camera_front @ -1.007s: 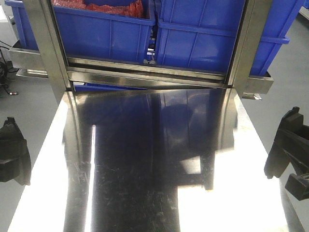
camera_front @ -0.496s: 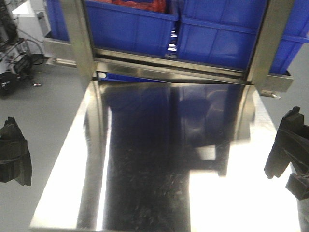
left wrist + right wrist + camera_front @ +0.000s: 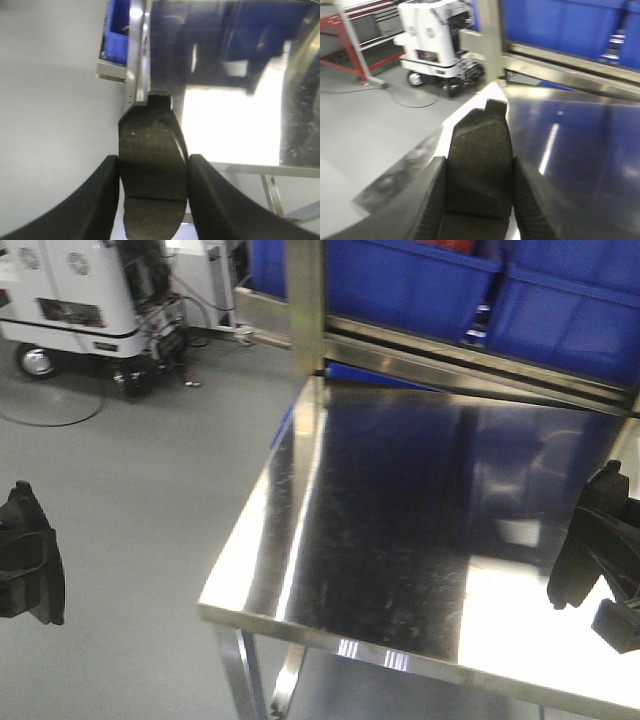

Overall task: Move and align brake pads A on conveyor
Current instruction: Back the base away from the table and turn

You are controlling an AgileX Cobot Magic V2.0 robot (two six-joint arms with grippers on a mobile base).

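My left gripper [image 3: 154,192] is shut on a dark grey brake pad A [image 3: 152,160], which stands lengthwise between its fingers with the groove across its lower part. My right gripper [image 3: 479,197] is shut on a second brake pad A [image 3: 480,155] in the same way. In the front view the left gripper [image 3: 28,565] hangs over the floor at the left edge. The right gripper [image 3: 592,560] hangs over the right side of the steel table. The conveyor and the other pads are out of view.
A shiny stainless steel table [image 3: 400,540] fills the middle and right, its near left corner [image 3: 215,610] towards me. Blue bins [image 3: 560,300] sit on a steel rack behind a post [image 3: 305,310]. A white wheeled machine [image 3: 80,300] with cables stands on the grey floor at far left.
The front view has swung left: the table and bins have shifted right, and the floor and white machine have come into sight. Both grippers keep their places in the picture.
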